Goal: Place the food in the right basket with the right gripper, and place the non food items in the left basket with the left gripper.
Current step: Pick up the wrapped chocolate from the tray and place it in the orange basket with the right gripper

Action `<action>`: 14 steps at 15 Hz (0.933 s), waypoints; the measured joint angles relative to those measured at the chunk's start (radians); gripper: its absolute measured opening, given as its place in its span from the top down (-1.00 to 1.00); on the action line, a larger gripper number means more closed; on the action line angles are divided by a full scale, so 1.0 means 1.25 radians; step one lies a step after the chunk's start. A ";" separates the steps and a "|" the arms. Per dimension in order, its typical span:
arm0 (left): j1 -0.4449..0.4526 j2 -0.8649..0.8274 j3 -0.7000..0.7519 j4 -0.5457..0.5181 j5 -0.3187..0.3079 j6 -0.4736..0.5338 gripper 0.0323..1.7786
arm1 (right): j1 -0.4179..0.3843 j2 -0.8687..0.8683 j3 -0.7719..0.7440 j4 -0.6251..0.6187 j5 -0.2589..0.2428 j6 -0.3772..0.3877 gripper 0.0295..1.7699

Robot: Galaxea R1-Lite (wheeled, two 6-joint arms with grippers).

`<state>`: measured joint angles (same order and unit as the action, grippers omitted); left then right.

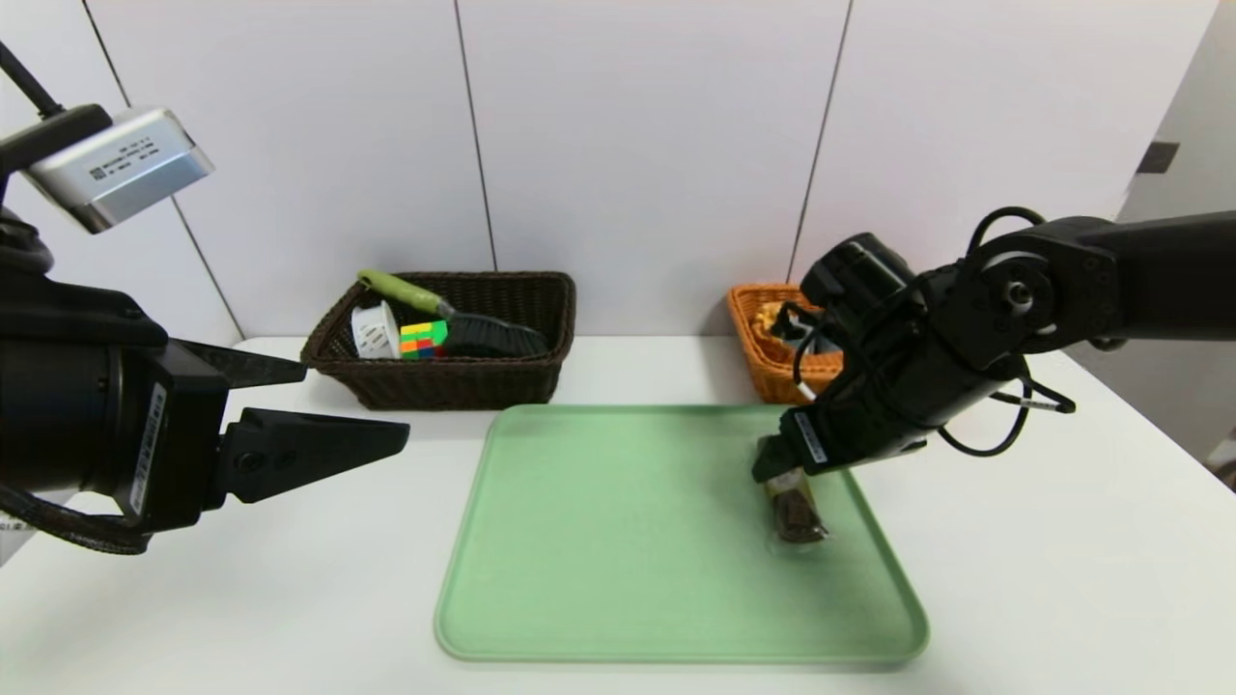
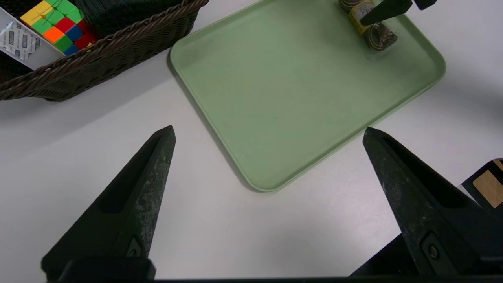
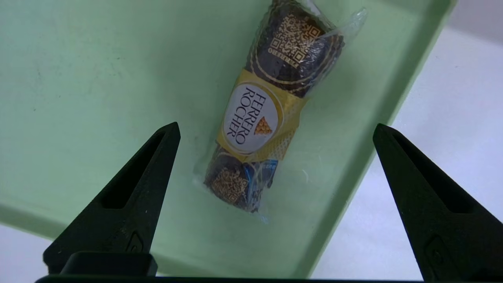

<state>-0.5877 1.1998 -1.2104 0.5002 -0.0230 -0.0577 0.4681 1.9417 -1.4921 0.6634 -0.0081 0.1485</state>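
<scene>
One item is left on the green tray [image 1: 618, 541]: the wrapped chocolate snack [image 3: 261, 118], near its right edge. It looks light, its clear film slippery and crinkly, so the yellow-labelled middle seems the best hold. The right gripper [image 3: 275, 129] hangs above it, wide open and empty; the left gripper [image 2: 267, 135] idles open at the near left.
</scene>
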 joint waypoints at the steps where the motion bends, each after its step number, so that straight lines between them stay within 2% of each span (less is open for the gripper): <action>1: 0.000 0.000 0.001 0.000 0.000 0.000 -0.90 | 0.004 0.009 -0.002 -0.001 0.000 0.001 -0.91; 10: 0.000 0.000 0.005 0.000 0.000 -0.001 -0.90 | 0.025 0.071 -0.009 -0.002 -0.005 -0.005 -0.92; 14: 0.000 -0.001 0.006 0.000 0.000 -0.002 -0.90 | 0.030 0.090 -0.017 -0.005 -0.027 -0.006 -0.92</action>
<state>-0.5877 1.1983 -1.2032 0.5002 -0.0230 -0.0596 0.5051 2.0540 -1.5130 0.6566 -0.0417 0.1404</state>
